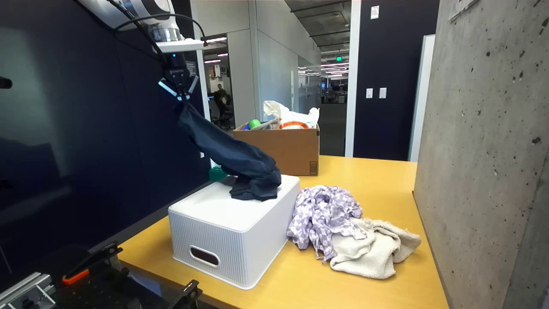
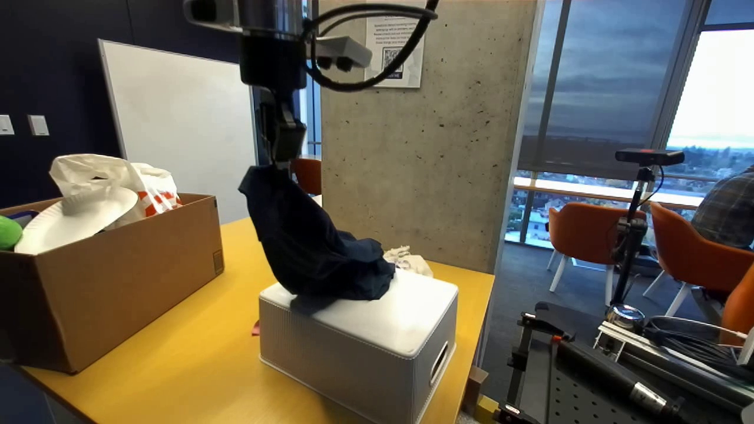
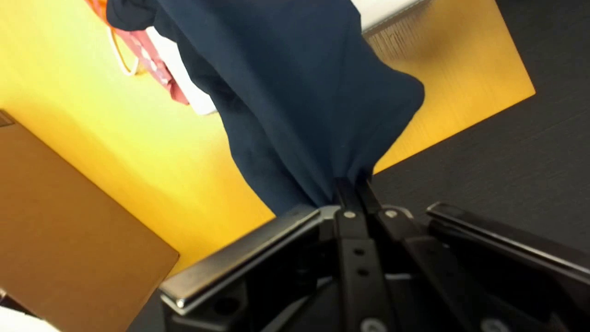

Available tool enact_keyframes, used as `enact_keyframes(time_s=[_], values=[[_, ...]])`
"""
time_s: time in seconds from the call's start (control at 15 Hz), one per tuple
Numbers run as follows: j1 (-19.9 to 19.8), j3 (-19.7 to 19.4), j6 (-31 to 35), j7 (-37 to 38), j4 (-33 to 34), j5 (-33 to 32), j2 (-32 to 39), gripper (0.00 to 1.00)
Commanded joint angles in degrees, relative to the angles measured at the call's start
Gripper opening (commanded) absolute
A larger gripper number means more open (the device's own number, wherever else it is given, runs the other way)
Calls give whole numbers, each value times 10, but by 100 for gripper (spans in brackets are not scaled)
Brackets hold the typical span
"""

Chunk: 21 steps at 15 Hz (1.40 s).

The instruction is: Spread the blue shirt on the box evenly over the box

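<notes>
The dark navy shirt (image 1: 227, 148) hangs stretched at a slant from my gripper (image 1: 183, 98) down to the white box (image 1: 210, 210). In both exterior views, its lower end lies bunched on part of the box top. The rest of the box top shows bare in an exterior view (image 2: 406, 300). The shirt (image 2: 306, 247) is held up by my gripper (image 2: 281, 162), which is well above the box. In the wrist view, the fingers (image 3: 352, 182) are closed together on a pinched edge of the shirt (image 3: 295, 83). The shirt hides most of the box (image 3: 382, 9) there.
A purple-white patterned cloth (image 1: 321, 210) and a beige cloth (image 1: 373, 249) lie beside the box. A full brown cardboard box (image 1: 283, 148) stands behind it on the yellow table (image 1: 364, 176). A concrete pillar (image 1: 484, 128) borders the table. A pink item (image 3: 145, 55) lies near the box.
</notes>
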Motion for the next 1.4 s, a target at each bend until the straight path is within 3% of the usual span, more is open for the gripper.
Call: enact_keyframes(time_s=[0.0, 0.27, 0.87, 1.33], values=[[13, 0, -48, -11, 85, -14, 26, 1], [-15, -25, -47, -6, 67, -15, -3, 1], [-143, -107, -38, 12, 0, -11, -77, 1], [-209, -163, -32, 68, -82, -17, -169, 1]])
